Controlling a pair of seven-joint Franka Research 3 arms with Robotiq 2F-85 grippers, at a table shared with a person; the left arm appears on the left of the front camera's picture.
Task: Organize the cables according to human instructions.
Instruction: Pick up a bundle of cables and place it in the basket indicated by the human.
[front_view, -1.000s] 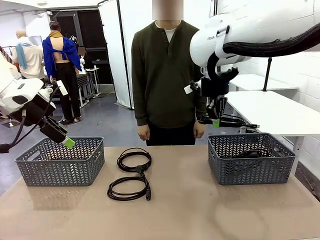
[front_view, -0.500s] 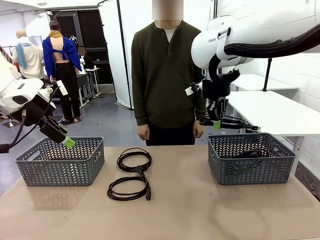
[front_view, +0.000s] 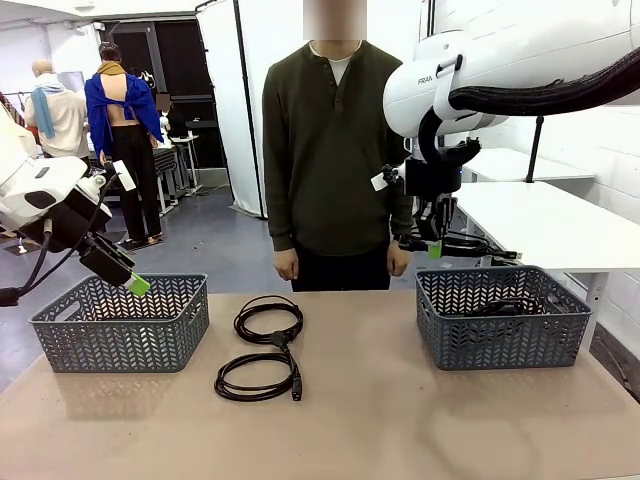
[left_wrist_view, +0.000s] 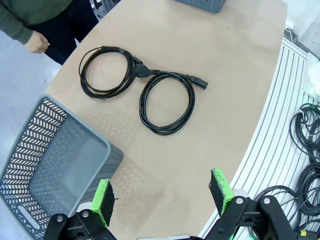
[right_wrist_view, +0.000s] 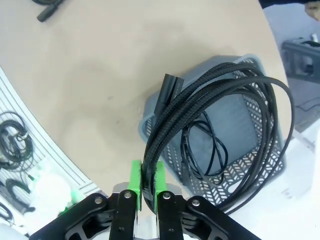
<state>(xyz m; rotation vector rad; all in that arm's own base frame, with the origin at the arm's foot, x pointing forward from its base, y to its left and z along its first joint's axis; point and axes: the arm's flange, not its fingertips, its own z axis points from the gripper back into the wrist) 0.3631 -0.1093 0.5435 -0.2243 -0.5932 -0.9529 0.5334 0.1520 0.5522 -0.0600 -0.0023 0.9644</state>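
- Since a second ago the right gripper (front_view: 435, 248) has shifted a little toward the right basket (front_view: 500, 335). The left gripper (front_view: 138, 285) and the coils on the table (front_view: 400, 420) have not moved.
- Above the right basket's near left corner, the right gripper carries one coiled cable (right_wrist_view: 220, 100). The loops hang from between its fingers and spread over the basket.
- This gripper's jaws are clamped nearly together on the bundled strands, and one plug sticks out just past the green pads (right_wrist_view: 135, 175).
- Inside the right basket lies another thin black cord (right_wrist_view: 200, 145), loose on the floor of it.
- Left of the right basket, two more cables lie flat on the bare table, touching where their plugs meet. The far coil (left_wrist_view: 89, 90) is closer to the person (front_view: 335, 150), and the near coil (left_wrist_view: 148, 125) is closer to the robot.
- Beyond those coils, well apart from the right basket, stands the left basket (front_view: 120, 335). No cable shows inside it in the left wrist view.
- By that basket's near side the left gripper hangs with its jaws spread wide, holding nothing and touching nothing.
- Behind the table's far edge, left of the right basket, the person stands with both arms down.
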